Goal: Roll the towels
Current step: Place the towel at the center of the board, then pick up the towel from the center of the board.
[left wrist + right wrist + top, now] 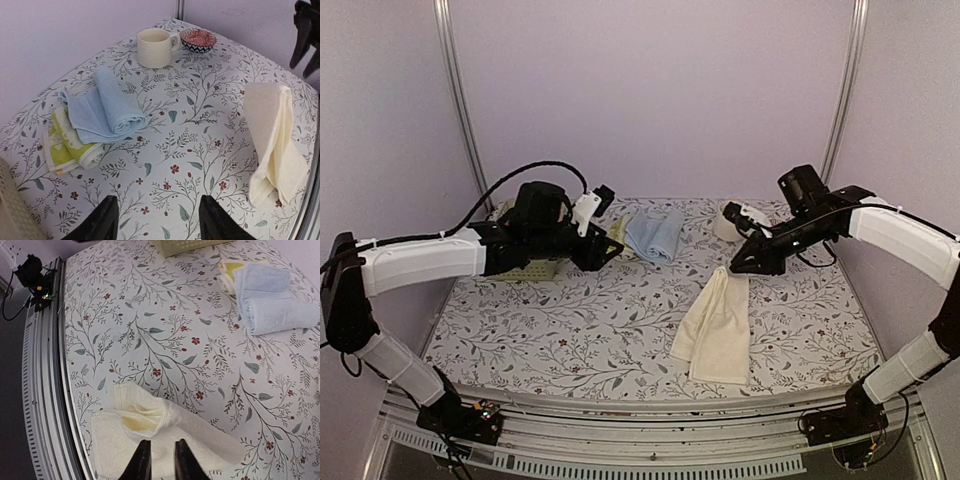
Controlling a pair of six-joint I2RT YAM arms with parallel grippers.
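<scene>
The cream-white towel (718, 325) lies lengthwise at the front right, and its far end is turned over into a puffed fold (145, 410). My right gripper (161, 460) hovers over that end with its fingers a narrow gap apart and cloth showing below the gap. I see no pinch on the cloth. A rolled light blue towel (107, 105) rests at the back, partly on a yellow-green towel (67, 142). My left gripper (157, 220) is open above bare tablecloth in front of those two, with nothing between its fingers. No pink towel is in view.
A cream mug (155, 47) and a small patterned bowl (198, 40) stand at the back right. The pale green mesh basket (535, 268) sits at the back left, behind my left arm. The table's metal front rail (45, 390) runs close to the cream towel.
</scene>
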